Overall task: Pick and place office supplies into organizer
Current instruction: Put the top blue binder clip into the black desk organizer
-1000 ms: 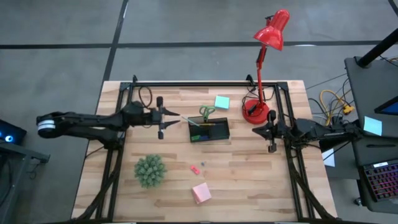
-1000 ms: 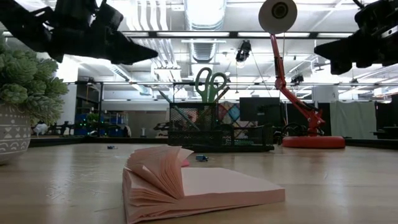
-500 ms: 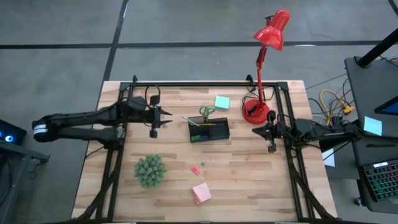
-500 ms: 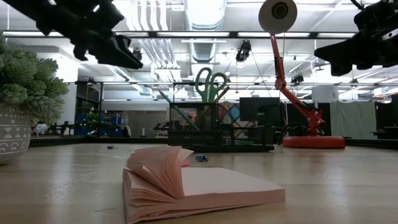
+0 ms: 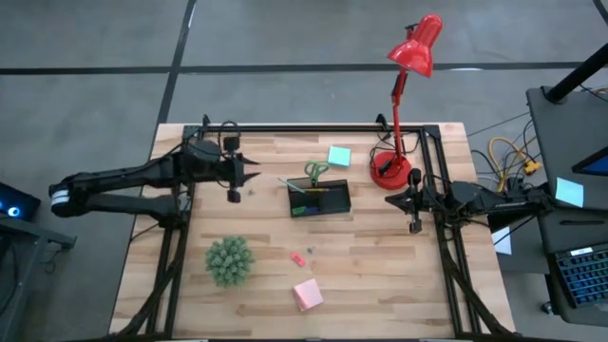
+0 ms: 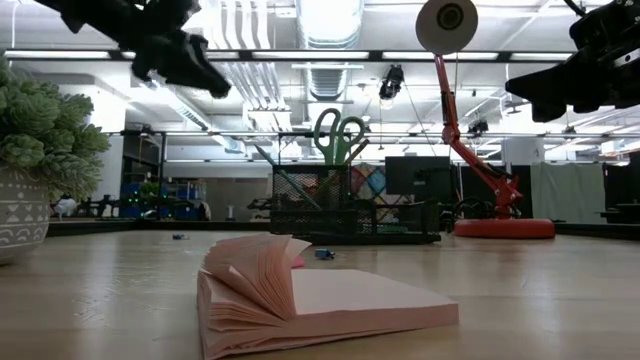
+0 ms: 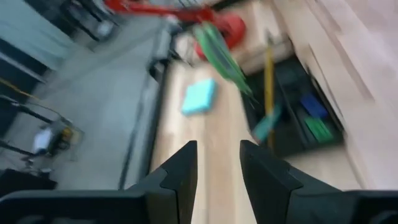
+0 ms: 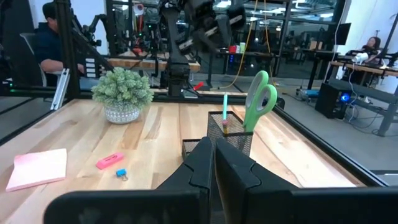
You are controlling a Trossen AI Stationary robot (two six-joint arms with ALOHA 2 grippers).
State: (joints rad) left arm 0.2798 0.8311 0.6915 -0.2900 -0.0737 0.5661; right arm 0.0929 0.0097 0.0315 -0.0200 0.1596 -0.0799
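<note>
The black organizer (image 5: pixel 319 198) stands mid-table. In it are the green-handled scissors (image 5: pixel 316 172), a yellow pencil (image 7: pixel 269 62) and a thin teal pen (image 5: pixel 288 182), which leans out over its left end. My left gripper (image 5: pixel 255 171) hangs open above the table, left of the organizer, with nothing between its fingers (image 7: pixel 186 155). My right gripper (image 5: pixel 391 202) waits shut at the table's right side, beside the lamp base. Flat on the wood lie a teal sticky pad (image 5: pixel 338 156), a pink sticky pad (image 5: pixel 307 294), a pink eraser (image 5: pixel 297 257) and a blue binder clip.
A green spiky plant (image 5: pixel 230 260) in a patterned pot stands near the left front. The red desk lamp (image 5: pixel 390 171) stands at the far right, its head out beyond the table's far edge. A black rail frames the table. The pink eraser and the blue binder clip lie between the organizer and the pink pad.
My left gripper has drawn back from the organizer toward the table's left edge and risen. It has tipped down from a shallow downward slant to a steeper one and rolled a little. Its fingers keep the same gap. The pen stays leaning in the organizer.
</note>
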